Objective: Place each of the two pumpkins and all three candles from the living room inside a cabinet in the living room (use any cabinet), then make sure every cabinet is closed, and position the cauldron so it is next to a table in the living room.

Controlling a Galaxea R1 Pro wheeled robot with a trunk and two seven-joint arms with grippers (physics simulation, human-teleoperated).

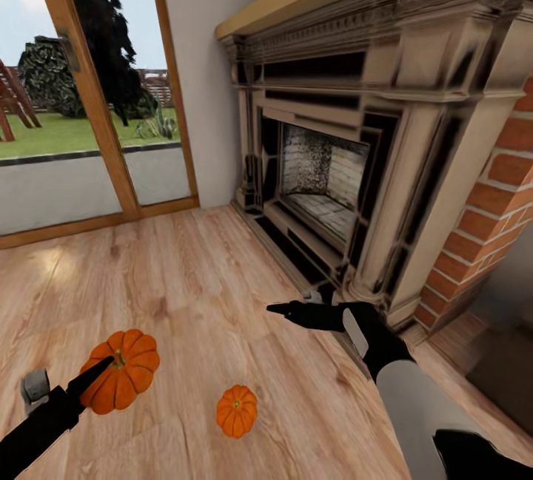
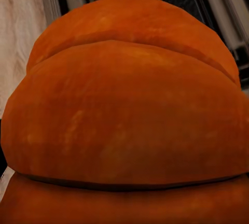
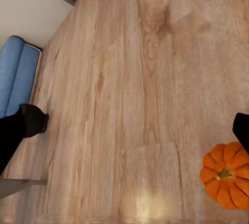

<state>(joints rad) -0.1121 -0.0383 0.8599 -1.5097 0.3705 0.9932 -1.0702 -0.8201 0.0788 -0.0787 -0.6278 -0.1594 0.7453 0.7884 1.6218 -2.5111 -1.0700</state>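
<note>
The pale wooden plank floor (image 1: 200,280) lies open from centre to 9 o'clock in the head view, bounded by the wood-framed glass door (image 1: 89,95) at 11 o'clock and the brick-and-stone fireplace (image 1: 370,154) from 1 to 3 o'clock; the larger bright-orange ribbed pumpkin (image 1: 122,370) sits at 8 o'clock, right at the tip of the left gripper (image 1: 100,373), whose opening I cannot tell; the smaller orange pumpkin (image 1: 237,410) lies at 6 o'clock on bare floor, well apart from the right gripper (image 1: 285,309) near centre, which holds nothing, its fingers spread wide in its wrist view.

Open floor (image 1: 222,280) ahead; fireplace (image 1: 355,169) blocks right; pumpkins (image 1: 237,410) low
</note>
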